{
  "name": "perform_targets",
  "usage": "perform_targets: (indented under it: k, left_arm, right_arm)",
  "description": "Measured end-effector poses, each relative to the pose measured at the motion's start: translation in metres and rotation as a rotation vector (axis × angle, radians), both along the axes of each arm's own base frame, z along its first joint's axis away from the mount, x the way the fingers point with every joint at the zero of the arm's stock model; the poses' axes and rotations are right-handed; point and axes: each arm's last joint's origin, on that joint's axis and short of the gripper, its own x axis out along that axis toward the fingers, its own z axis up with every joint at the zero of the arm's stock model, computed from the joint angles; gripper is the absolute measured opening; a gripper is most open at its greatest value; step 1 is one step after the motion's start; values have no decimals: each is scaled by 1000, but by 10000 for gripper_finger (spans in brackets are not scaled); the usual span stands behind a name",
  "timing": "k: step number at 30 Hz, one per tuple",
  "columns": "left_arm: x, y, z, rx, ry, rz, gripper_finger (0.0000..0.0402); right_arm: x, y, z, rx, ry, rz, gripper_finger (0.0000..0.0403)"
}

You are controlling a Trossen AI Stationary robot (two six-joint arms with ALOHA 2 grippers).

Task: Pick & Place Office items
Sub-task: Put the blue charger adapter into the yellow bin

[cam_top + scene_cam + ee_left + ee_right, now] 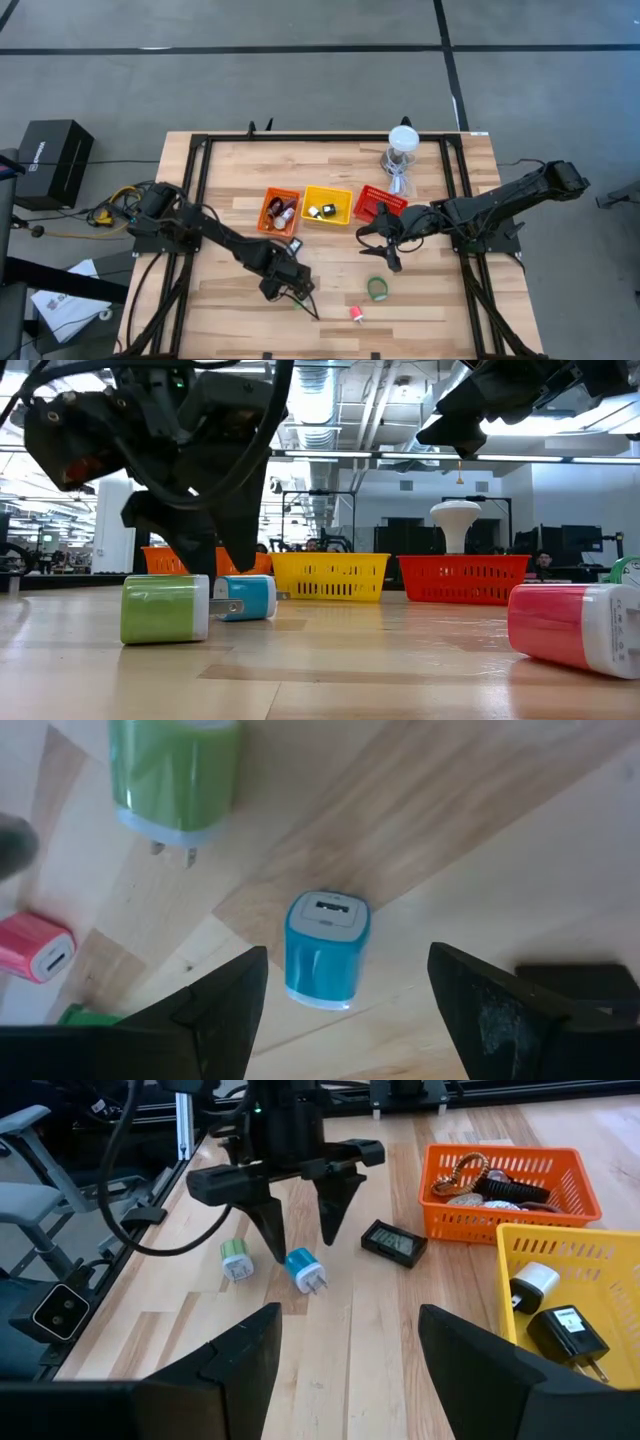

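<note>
- Your left gripper [300, 1215] hangs low over the table's near-left part with its fingers spread wide, straddling the blue charger [326, 948] without touching it; it holds nothing
- The blue charger lies on the wood right under that gripper, with the green charger [235, 1261] just beside it and a flat black device [393, 1242] near it on the side toward the baskets
- Your right gripper [380, 243] hovers above the table just near of the red basket [380, 203], fingers wide apart and empty
- A pink charger [357, 314] and a green ring [377, 289] lie on the near middle of the table, close to each other
- The orange basket [510, 1192] holds a beaded bracelet and a few dark pieces you can't make out clearly
- The yellow basket [570, 1285] holds a white charger and a black charger
- You cannot tell what the red basket holds
- A white lamp [401, 153] with a round top stands at the far edge, beyond the red basket
</note>
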Motion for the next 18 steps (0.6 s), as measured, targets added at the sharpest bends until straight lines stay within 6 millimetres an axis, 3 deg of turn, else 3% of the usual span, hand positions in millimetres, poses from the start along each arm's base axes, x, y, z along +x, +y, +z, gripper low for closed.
perform_targets:
  k: [12, 18]
  left_arm:
    - [4, 0, 0, -62, -10, -77, 269]
    - [5, 12, -6, -61, -9, -46, 269]
  right_arm:
    - [0, 0, 0, 0, 0, 0, 228]
    - [0, 0, 0, 0, 0, 0, 228]
